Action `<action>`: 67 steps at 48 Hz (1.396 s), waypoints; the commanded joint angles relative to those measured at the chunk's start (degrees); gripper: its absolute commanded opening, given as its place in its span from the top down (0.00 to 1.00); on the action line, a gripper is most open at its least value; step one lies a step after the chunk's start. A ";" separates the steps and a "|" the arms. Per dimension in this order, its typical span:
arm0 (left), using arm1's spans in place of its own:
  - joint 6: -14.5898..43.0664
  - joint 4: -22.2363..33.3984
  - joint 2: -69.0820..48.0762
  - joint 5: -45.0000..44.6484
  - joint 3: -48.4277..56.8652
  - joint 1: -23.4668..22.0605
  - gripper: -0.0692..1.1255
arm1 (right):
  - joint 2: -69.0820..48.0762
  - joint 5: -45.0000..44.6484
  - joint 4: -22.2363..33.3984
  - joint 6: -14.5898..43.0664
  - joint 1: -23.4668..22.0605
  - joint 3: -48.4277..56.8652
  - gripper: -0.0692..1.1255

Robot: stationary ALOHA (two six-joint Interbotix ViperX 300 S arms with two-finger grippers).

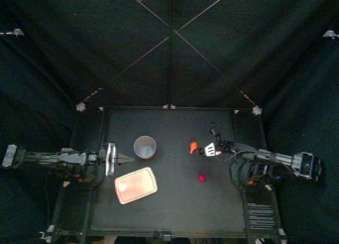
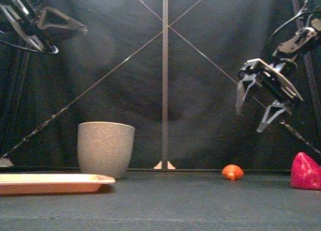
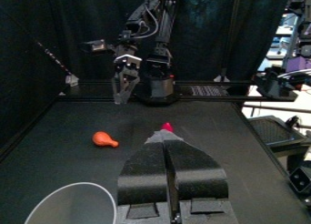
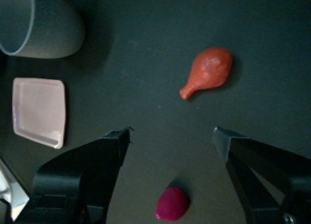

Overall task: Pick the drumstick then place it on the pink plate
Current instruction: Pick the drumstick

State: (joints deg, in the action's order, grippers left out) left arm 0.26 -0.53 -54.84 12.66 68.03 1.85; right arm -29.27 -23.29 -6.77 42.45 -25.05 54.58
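Drumstick (image 1: 193,147): loose, right of cup (image 1: 145,145), plate (image 1: 135,186) before cup; step: approach, not yet grasped; right gripper (image 4: 170,134) spread, raised right of cup; left gripper (image 3: 168,147) pressed together, resting left of cup; next, likely: descend, straddle, close.

On my top feed the black back curtain (image 1: 79,50) fills the picture from 9 through 12 to 3 o'clock, lit dimly and evenly. The matte black tabletop (image 1: 185,208) lies toward 6 o'clock. On the left wrist feed, a brighter room (image 3: 297,55) shows past a black side curtain (image 3: 225,27).
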 commanded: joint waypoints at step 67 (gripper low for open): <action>0.09 -2.72 0.26 5.54 -0.97 0.09 0.93 | 33.22 -10.63 14.50 25.49 -1.85 -21.09 0.09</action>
State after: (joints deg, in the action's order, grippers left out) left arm 0.26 -2.99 -54.93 17.49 68.03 2.02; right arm 3.96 -34.63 7.38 67.85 -26.72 35.33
